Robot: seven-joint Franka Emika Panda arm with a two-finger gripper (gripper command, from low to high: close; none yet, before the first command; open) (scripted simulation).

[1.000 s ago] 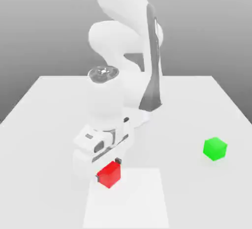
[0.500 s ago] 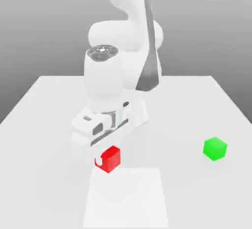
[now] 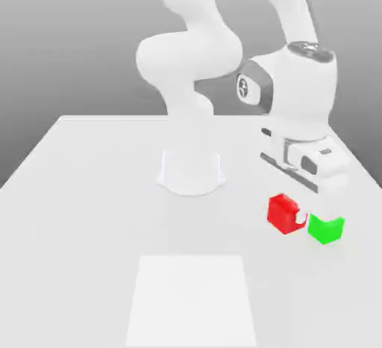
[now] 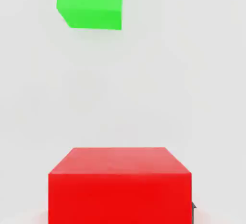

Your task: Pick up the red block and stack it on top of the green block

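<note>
- Moved since the earlier frame: arm, gripper [image 3: 286,214] and red block [image 3: 281,215], carried together across the table [image 3: 97,227] toward the exterior view's right; green block [image 3: 325,229] unmoved.
- Red block, one: between the gripper's fingers, directly beneath the hand, held above the table by the look of it.
- Green block, one: on the table, near the gripper and off to one side, toward the exterior view's right; partly hidden behind the hand in that view. Not under the red block; stack not made.
- Pale square, one [image 3: 192,302]: flat on the table, well apart from the gripper, toward the exterior view's left.
- Hazard, first: red block carried too low on the last sideways stretch; its lower edge would strike the green block and push it away.
- Hazard, second: release before the two are lined up; the red block would overhang, tip and drop beside its base.
- Hazard, third: a quick swing or abrupt stop; the red block could turn in the grip and land tilted.
- Gripper, one: fingers closed in as far as the red block allows, clamped on its sides; no contact with the green block made out.
</note>
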